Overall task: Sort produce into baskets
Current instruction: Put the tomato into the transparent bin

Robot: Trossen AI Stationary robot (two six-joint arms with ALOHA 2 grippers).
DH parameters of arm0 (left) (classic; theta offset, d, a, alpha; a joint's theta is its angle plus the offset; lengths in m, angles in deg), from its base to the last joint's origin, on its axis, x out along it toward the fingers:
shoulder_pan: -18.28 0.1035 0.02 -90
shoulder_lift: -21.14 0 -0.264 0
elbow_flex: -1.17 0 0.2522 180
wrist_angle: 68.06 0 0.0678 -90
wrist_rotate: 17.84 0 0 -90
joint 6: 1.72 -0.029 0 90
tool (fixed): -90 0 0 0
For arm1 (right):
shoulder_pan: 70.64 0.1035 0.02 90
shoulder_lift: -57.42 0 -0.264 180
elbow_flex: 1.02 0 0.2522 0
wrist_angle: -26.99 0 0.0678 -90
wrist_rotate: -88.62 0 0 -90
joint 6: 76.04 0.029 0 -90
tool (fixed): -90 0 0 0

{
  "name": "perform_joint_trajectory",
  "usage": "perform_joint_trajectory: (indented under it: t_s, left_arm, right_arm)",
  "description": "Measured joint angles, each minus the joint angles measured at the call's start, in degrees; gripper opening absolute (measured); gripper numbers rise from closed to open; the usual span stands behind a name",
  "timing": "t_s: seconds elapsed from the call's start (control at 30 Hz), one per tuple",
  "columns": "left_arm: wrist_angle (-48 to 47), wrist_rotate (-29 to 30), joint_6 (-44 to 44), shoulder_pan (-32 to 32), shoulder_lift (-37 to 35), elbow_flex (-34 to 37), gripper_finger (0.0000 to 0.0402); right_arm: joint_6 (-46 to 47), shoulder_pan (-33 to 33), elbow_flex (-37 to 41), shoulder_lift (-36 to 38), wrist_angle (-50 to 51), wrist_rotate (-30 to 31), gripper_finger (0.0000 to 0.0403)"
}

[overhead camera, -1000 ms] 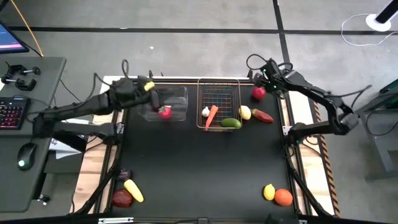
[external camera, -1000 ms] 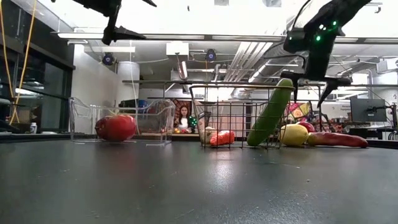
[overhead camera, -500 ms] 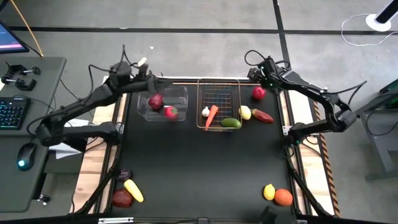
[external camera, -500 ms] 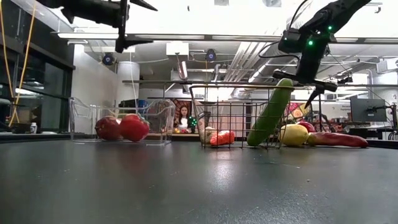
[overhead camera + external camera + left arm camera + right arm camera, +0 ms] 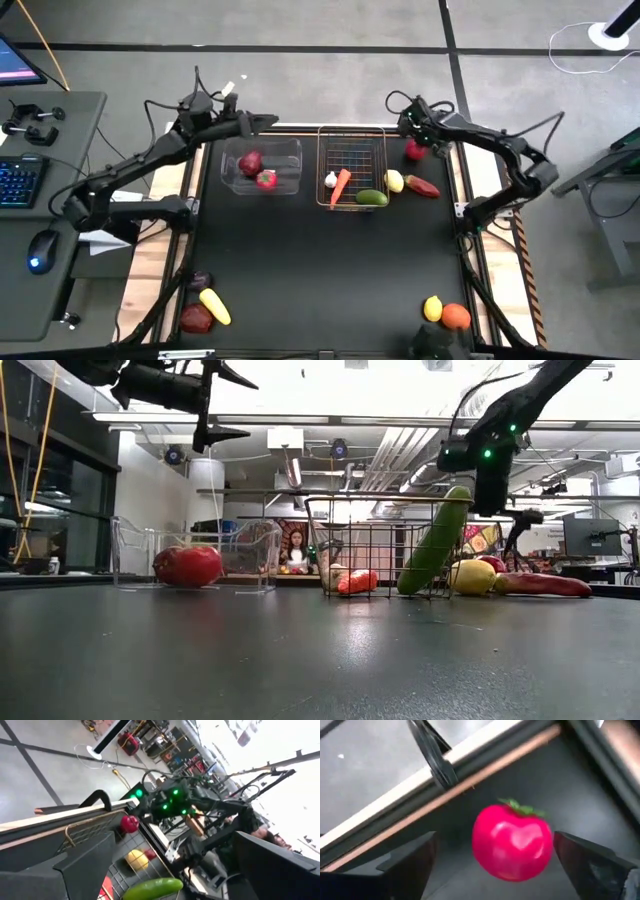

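Nearest the camera-side edge of the table [image 5: 320, 280], unsorted produce is waiting: a yellow lemon [image 5: 432, 308] and an orange [image 5: 456, 317] at the right corner, and a yellow banana [image 5: 214, 306], a dark red piece [image 5: 196, 319] and a purple eggplant [image 5: 200, 280] at the left corner.

Farther back, the wire-mesh basket [image 5: 352, 132] is holding garlic [image 5: 331, 180], a carrot [image 5: 341, 186] and a green cucumber [image 5: 371, 198]; a second lemon [image 5: 394, 181] and an elongated red vegetable [image 5: 423, 187] are lying just beside its right wall. The clear plastic bin [image 5: 292, 150] is now holding two red fruits [image 5: 258, 172], the same two as a second ago.

At the far edge, the left gripper [image 5: 262, 122] is hovering behind the bin, fingers spread and empty, having drawn back since the drop. The right gripper [image 5: 412, 133] has come down over the red apple [image 5: 512, 841] by the far right corner; its fingers [image 5: 407, 862], wider than a second ago, are straddling the apple without yet touching it. Judged from this, one fruit is newly sorted, and the apple is the next pick, calling for closure and a carry to the bin.
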Motion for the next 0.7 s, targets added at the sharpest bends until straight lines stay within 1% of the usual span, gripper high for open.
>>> perform_joint_trajectory:
  t_s: [0.07, 0.13, 0.2, 0.43, 0.5, 0.57, 0.7]
  left_arm:
    - [0.1, 0.0, 0.4, 0.3, 0.0, 0.0, 0.039]
    - [0.1, 0.0, 0.6, 0.5, 0.0, 0.0, 0.039]
    - [0.1, 0.0, 0.5, 0.6, 0.0, 0.0, 0.039]
    - [0.1, 0.1, 0.5, 0.6, 0.0, 0.0, 0.039]
    - [0.1, 0.1, 0.5, 0.6, 0.0, 0.0, 0.039]
    - [0.0, 0.2, 0.5, 0.6, 0.0, 0.0, 0.039]
    - [0.0, 0.2, 0.5, 0.6, 0.0, 0.0, 0.039]
  right_arm:
    - [-1.0, -0.5, 0.0, -1.1, 1.0, -3.5, 0.0391]
    - [-3.0, -0.5, 0.0, -2.0, 1.6, -3.9, 0.0385]
    - [-3.0, -0.5, 0.0, -2.4, 1.4, -2.0, 0.0382]
    - [6.7, -0.9, 0.0, -2.8, 2.7, 3.4, 0.0381]
    - [9.4, -1.4, 0.0, -3.8, 3.1, 3.7, 0.0381]
    - [10.1, -2.0, 0.0, -4.9, 1.3, 2.8, 0.0381]
    - [10.3, -2.4, 0.0, -8.2, -1.9, -1.4, 0.0381]
